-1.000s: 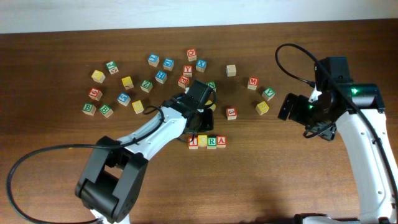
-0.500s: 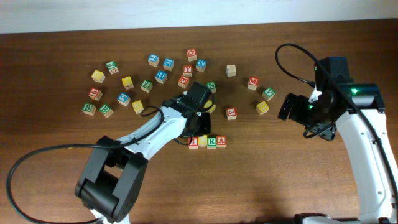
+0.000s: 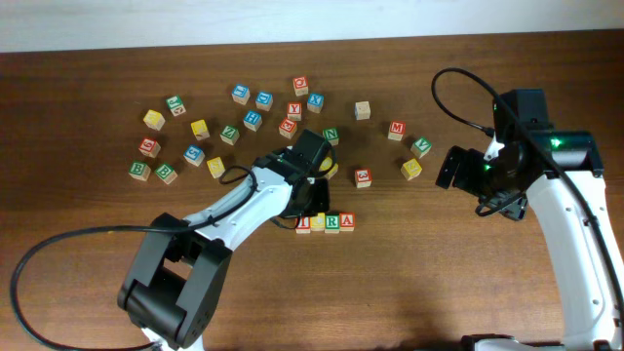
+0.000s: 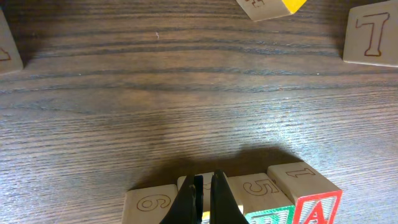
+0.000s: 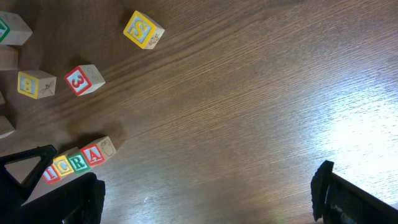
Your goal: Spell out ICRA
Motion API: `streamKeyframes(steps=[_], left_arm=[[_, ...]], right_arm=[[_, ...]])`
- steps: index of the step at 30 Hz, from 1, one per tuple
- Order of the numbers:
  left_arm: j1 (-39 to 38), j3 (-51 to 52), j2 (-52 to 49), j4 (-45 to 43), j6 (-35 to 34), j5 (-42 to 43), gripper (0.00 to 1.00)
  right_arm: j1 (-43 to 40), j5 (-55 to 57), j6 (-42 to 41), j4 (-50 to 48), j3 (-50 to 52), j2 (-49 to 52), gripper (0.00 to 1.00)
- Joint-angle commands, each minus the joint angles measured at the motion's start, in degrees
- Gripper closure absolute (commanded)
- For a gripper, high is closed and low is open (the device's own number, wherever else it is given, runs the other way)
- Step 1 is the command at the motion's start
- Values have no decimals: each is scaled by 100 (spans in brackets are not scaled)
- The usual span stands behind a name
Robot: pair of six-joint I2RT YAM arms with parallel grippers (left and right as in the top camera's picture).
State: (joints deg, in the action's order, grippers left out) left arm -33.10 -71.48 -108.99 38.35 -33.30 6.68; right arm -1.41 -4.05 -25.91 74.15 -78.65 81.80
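Note:
Four cubes stand in a row near the table's middle: red I (image 3: pixel 303 223), yellow C (image 3: pixel 318 222), green R (image 3: pixel 332 222), red A (image 3: pixel 347 221). The row also shows in the right wrist view, from the I (image 5: pixel 50 174) to the A (image 5: pixel 93 154). My left gripper (image 3: pixel 317 209) is shut and hovers just behind the row. In the left wrist view its tips (image 4: pixel 205 193) sit over the C cube, between the I cube's "6" face (image 4: pixel 152 202) and the R cube's "5" face (image 4: pixel 255 186). My right gripper (image 5: pixel 208 199) is open and empty, far right of the row (image 3: pixel 452 168).
Many loose letter cubes lie scattered behind the row, from a green B cube (image 3: pixel 139 171) at the left to a yellow cube (image 3: pixel 411 169) at the right. A red "3" cube (image 3: pixel 363 177) and a yellow cube (image 3: pixel 329 169) lie closest to the row.
My left wrist has shifted slightly toward the row, uncovering the green N cube behind it. The row of four cubes and the right arm have not moved.

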Motion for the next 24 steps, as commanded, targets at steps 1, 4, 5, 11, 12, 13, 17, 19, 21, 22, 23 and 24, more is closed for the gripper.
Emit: streamKeyframes(steps=[1,4,5,11,12,13,17,19,21,22,23,24], left_arm=[[-31,-57,-46,15,-55,125,100],[-28,-57,-46,20,-55,125,100],[-28,-57,-46,28,-55,125,100],[-28,-57,-46,118,-55,125,100],[-28,-57,-46,127,-55,127,100],[-31,-57,-46,127,-55,127,100],[-28,-57,-46,136,-55,122,100],[-28,-57,-46,131,-55,103,100],[-28,-57,-46,118,-55,103,100],[-28,-57,-46,105,-57,103,100],[-15,-57,-46,50,-55,98,100],[7,-59,-44,-87,-55,85,100]], right_arm=[[-17,46,13,0,-76,-66,2],[-17,46,13,0,-76,-66,2],[-17,46,13,0,-76,-66,2],[-17,46,13,0,-76,-66,2],[-15,46,13,0,-76,-66,2],[-17,46,13,0,-76,-66,2],[-17,46,13,0,-76,-66,2],[-17,46,13,0,-76,-66,2],[-17,46,13,0,-76,-66,1],[-17,46,13,0,-76,-66,2],[-17,46,13,0,-76,-66,2],[-17,46,13,0,-76,-66,2]])
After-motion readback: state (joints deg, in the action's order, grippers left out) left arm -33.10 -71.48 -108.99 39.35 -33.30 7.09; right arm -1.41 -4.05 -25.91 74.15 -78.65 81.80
